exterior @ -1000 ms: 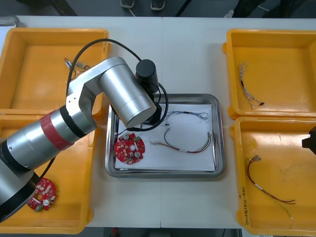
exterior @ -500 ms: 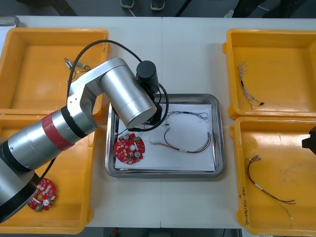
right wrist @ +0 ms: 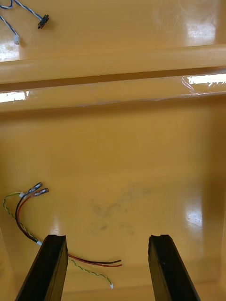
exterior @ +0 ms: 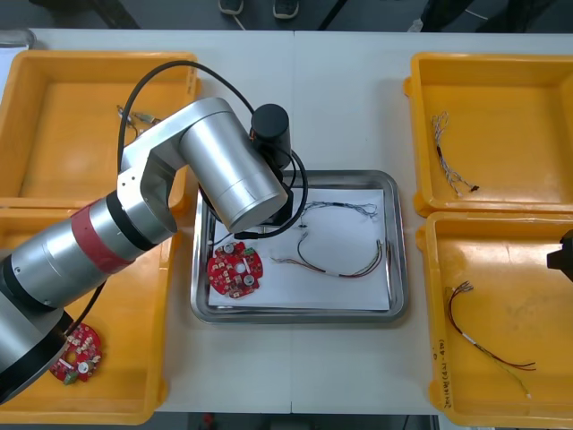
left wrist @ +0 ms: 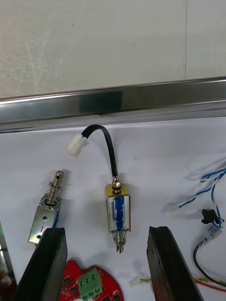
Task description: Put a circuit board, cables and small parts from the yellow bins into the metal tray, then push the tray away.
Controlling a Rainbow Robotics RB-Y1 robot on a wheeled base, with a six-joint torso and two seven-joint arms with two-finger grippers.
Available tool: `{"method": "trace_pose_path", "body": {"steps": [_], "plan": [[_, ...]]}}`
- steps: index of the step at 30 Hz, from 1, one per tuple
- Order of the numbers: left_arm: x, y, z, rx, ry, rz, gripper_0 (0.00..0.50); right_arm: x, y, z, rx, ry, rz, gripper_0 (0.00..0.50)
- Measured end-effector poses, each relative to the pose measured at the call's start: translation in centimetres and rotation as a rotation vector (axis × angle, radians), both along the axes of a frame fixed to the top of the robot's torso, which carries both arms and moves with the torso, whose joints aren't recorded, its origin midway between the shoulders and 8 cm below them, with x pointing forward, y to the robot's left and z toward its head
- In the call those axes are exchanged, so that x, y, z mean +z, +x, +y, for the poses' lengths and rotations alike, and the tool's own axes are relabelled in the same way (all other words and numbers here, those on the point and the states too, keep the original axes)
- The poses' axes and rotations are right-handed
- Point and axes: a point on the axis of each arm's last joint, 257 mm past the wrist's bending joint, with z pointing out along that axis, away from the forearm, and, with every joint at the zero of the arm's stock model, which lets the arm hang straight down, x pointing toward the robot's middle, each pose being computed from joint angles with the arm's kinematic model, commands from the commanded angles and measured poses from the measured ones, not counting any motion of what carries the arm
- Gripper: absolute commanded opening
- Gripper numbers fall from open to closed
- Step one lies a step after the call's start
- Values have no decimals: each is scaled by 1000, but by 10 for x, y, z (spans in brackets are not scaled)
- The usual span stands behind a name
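Left gripper (left wrist: pixel 106 235) hangs over the tray's (exterior: pixel 295 315) far left corner, fingers wide apart and gripping nothing. Two small parts (left wrist: pixel 117 214) lie below it, one between the fingers. A board (exterior: pixel 235 271) and cables (exterior: pixel 340 264) sit in the tray too. Loading looks done; the push remains. Right gripper (right wrist: pixel 107 244), spread and empty, waits over the near right bin (exterior: pixel 537 269).

A light table (exterior: pixel 349 98) is stretching across the scene, its pale surface showing fine scuffs and scratches. A thin seam (exterior: pixel 294 107) is running from the table's far edge toward its middle. A rounded grey object (exterior: pixel 12 38), cropped too tightly to identify, is sitting at the table's far left corner, while dark floor (exterior: pixel 161 11) is showing beyond the table's far edge.
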Motion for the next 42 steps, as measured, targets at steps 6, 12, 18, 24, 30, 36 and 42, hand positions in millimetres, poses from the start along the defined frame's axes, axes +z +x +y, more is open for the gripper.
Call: {"method": "trace_pose_path", "body": {"steps": [6, 12, 18, 24, 30, 36, 42], "plan": [[26, -4, 4, 23, -39, 6, 500, 0, 0, 2, 2, 9, 1, 500], [53, -8, 18, 43, -100, 9, 500, 0, 0, 6, -15, 33, 1, 500], [72, -20, 54, 89, -117, 47, 500, 2, 0, 11, 3, 40, -4, 500], [92, -28, 94, 75, -105, 76, 500, 4, 1, 24, 57, 26, -4, 500], [107, -31, 124, 5, -91, 57, 500, 9, 9, 47, 156, -4, 4, 500], [115, -37, 154, 44, -118, 53, 500, 19, 19, 83, 293, -31, 8, 500], [122, -42, 190, 106, -152, 50, 500, 28, 26, 128, 449, -67, 11, 500]]}}
